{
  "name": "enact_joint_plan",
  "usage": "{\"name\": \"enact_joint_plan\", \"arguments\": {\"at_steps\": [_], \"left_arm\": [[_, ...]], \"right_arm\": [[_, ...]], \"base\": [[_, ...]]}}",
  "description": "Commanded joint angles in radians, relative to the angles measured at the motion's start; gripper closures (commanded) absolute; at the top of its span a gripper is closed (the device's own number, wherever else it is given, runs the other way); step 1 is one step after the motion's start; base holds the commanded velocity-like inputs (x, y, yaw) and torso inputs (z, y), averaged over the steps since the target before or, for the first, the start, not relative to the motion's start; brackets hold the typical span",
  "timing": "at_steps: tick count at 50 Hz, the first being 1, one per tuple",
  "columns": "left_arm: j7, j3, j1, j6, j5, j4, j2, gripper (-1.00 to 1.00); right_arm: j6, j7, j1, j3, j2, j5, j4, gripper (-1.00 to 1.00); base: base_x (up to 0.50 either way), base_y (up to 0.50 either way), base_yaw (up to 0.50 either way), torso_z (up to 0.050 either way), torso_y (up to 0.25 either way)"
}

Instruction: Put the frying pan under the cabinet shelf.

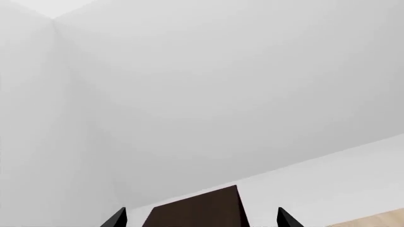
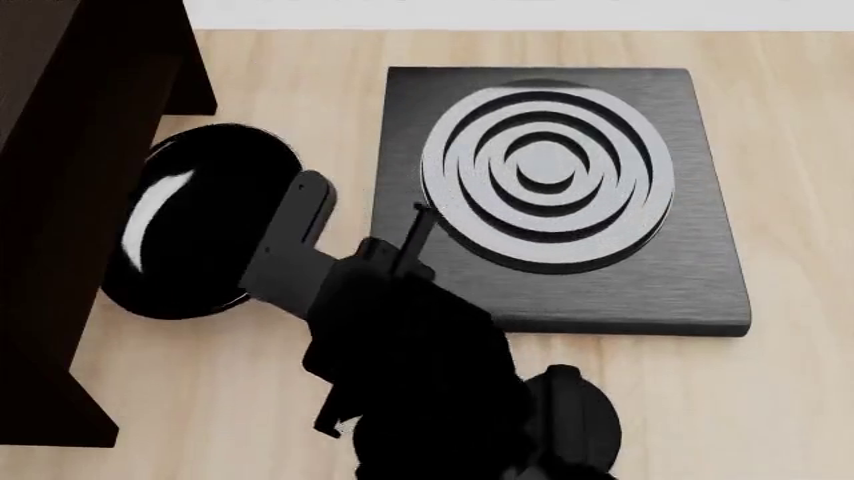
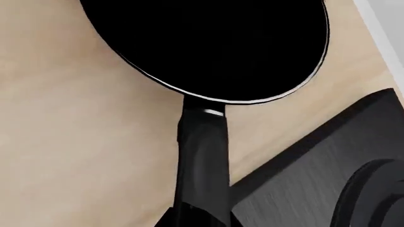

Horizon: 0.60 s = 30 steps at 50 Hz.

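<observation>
Now my right pincer grips the pan by its handle; the pan sits on the bench at its left edge, partly beneath the dark cabinet, just beside the stove plate. My left pincer hangs open, facing a white wall.

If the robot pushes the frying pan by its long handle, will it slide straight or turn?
The frying pan is probably stiff and would move as one piece. Its glossy round body on the smooth wooden table suggests easy sliding. Because the handle sticks far out, a sideways push there would likely swing the pan rather than move it straight.
</observation>
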Motion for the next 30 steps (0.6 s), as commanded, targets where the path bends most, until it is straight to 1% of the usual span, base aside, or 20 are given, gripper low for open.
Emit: {"name": "enact_joint_plan", "arguments": {"at_steps": [1,3,6,13,18,24,26,30], "left_arm": [[0.020,0.005,0.020,0.011,0.033,-0.003,-0.006,-1.00],[0.009,0.008,0.012,0.008,0.020,-0.003,-0.007,-1.00],[0.001,0.012,0.007,0.007,0.016,-0.004,-0.009,-1.00],[0.020,0.019,0.032,0.016,0.058,-0.001,-0.011,-1.00],[0.038,0.011,0.067,0.028,0.093,0.006,-0.028,-1.00],[0.005,0.013,0.057,0.010,0.081,0.012,-0.055,-1.00],[0.017,0.005,0.070,0.018,0.094,0.006,-0.065,-1.00],[0.080,-0.001,0.119,0.052,0.183,-0.019,-0.079,-1.00]], "right_arm": [[-0.216,0.228,0.157,-0.463,-0.027,0.731,0.231,1.00],[-0.258,0.247,0.178,-0.541,-0.027,0.825,0.253,1.00],[-0.291,0.251,0.185,-0.585,-0.027,0.886,0.257,1.00],[-0.333,0.196,0.191,-0.593,-0.027,0.944,0.258,1.00],[-0.365,0.143,0.209,-0.595,-0.027,1.001,0.264,1.00],[-0.370,0.089,0.234,-0.597,-0.027,1.022,0.259,1.00],[-0.365,0.078,0.245,-0.599,-0.027,1.016,0.251,1.00],[-0.350,0.052,0.279,-0.599,-0.027,1.012,0.222,1.00]], "base": [[0.00,0.00,0.00,0.000,0.000],[0.00,0.00,0.00,0.000,0.000],[0.00,0.00,0.00,0.000,0.000],[0.00,0.00,0.00,0.000,0.000],[0.00,0.00,0.00,0.000,0.000],[0.00,0.00,0.00,0.000,0.000],[0.00,0.00,0.00,0.000,0.000],[0.00,0.00,0.00,0.000,0.000]]}}
